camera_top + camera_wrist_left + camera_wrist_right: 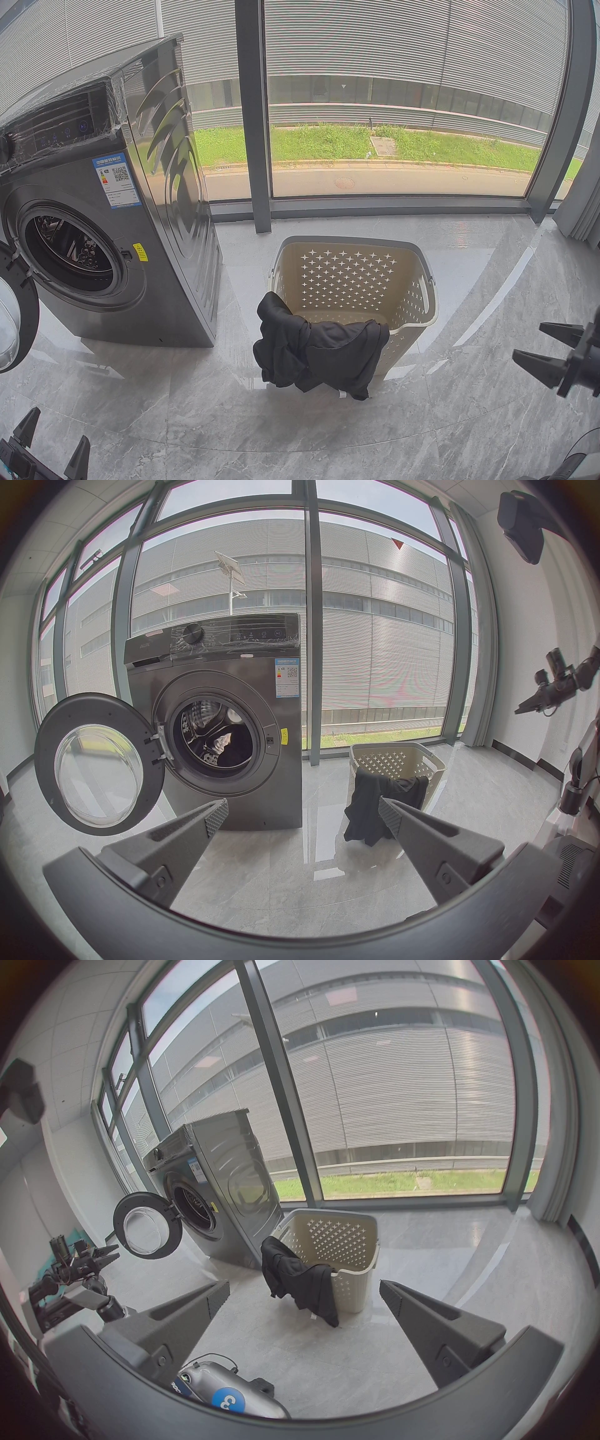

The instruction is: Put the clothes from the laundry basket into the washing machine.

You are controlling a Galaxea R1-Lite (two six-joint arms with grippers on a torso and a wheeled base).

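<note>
The washing machine [125, 206] stands on the floor with its door [11, 312] swung aside, leaving the drum mouth free for loading. The laundry basket [350, 275] sits near it, toward the robot's right. One black garment [319, 353] drapes over the basket's near rim and hangs outside, so loose folds are exposed for a pinch. The left claw [56, 428] and right claw [530, 341] are both spread wide and empty, well apart from the garment. Judged ready for pickup.
</note>
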